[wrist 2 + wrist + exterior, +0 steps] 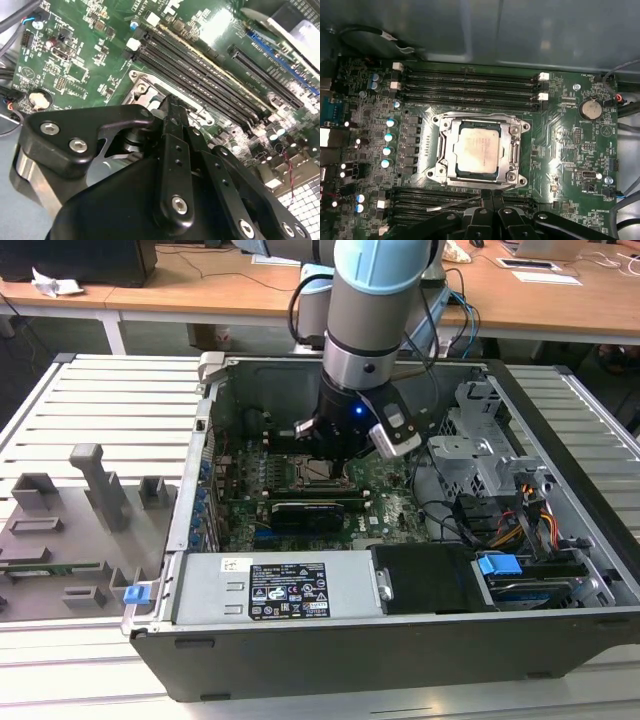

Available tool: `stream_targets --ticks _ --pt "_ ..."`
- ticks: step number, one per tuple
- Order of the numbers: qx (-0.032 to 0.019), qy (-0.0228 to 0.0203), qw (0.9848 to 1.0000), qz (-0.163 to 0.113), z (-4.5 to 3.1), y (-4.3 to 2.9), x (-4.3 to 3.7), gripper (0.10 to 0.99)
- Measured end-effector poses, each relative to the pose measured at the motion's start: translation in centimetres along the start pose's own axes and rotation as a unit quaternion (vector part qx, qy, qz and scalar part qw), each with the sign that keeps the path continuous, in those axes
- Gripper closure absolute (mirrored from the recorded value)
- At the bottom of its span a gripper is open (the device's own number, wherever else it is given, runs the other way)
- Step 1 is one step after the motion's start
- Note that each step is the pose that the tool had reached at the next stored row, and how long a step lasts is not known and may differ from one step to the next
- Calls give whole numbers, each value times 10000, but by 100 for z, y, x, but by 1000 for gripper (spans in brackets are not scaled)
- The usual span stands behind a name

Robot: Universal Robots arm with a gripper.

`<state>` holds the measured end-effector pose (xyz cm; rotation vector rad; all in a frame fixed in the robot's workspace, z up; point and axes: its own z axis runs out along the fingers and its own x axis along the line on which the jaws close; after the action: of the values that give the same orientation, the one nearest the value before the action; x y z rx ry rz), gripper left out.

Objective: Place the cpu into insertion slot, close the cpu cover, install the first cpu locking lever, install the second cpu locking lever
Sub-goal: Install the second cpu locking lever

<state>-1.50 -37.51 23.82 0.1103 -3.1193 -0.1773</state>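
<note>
An open computer case (400, 640) is seen on a slatted metal surface (100, 400). The cpu (476, 151) is seated in the socket at the motherboard's (560, 135) centre, framed by the lowered cpu cover (512, 150). At its six o'clock edge, the gripper (491, 196) is held with fingers pressed together.

Arm (365, 310) pointing straight down, wrist vertical; claw (490, 196) fingers (172, 125) pressed together, tips closed, nothing held between them.
</note>
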Motion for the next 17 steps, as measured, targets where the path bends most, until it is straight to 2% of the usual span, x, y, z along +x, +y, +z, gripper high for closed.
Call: stream_targets --ticks 2,5,7,10,15,17 --pt "0 1 10000 -5 0 -7 27 980" --pt "0 1 10000 -6 1 -15 109 980" --pt "0 1 10000 -6 3 -20 207 980" --pt "-2 0 10000 -6 18 -21 307 980" --pt "-4 1 10000 -8 119 -31 344 980" --pt "-40 -1 10000 -10 131 -47 354 980"
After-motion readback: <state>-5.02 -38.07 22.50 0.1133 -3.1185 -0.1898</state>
